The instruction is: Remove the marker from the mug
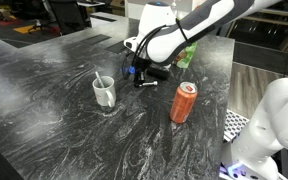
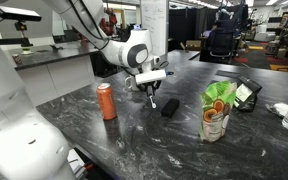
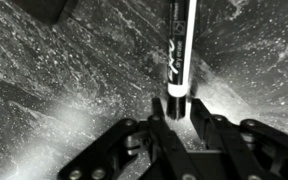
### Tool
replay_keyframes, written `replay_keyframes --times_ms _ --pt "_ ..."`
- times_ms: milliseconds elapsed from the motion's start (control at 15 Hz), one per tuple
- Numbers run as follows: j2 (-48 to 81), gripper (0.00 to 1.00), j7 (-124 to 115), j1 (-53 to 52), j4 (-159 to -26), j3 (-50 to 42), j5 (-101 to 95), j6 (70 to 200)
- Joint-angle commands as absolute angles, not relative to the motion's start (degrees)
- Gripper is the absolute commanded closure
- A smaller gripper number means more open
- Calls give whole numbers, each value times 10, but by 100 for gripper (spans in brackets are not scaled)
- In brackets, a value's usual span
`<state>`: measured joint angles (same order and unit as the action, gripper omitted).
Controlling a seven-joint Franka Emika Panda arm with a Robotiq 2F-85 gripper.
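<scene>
My gripper (image 3: 176, 108) is opening around the end of the dark marker (image 3: 180, 48), which points away from it down to the marbled tabletop. In both exterior views the gripper (image 1: 139, 76) (image 2: 149, 90) hangs low over the table with the marker (image 2: 152, 100) under it. The white mug (image 1: 104, 93) stands apart from the gripper, nearer the table's middle, with a thin white stick leaning in it. The mug is out of sight in the wrist view.
An orange-red can (image 1: 184, 102) (image 2: 106, 100) stands upright near the gripper. A flat black block (image 2: 170, 105) (image 1: 155, 73) lies beside the gripper. A green snack bag (image 2: 217, 110) (image 1: 187, 55) stands further off. The table edge (image 1: 224, 120) is near the can.
</scene>
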<state>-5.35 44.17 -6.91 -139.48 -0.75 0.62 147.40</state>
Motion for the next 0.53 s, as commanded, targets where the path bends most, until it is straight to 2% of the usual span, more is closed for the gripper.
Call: replay_keyframes --times_ms 0,267,333,467 --pt "-40 35 444 -63 -1378 0 17 1455" --pt "-56 7 492 -71 -1363 -1 96 1381" --pt "-63 2 481 -69 -1354 1 91 1344" --pt "-70 0 438 -64 -1329 7 57 1267"
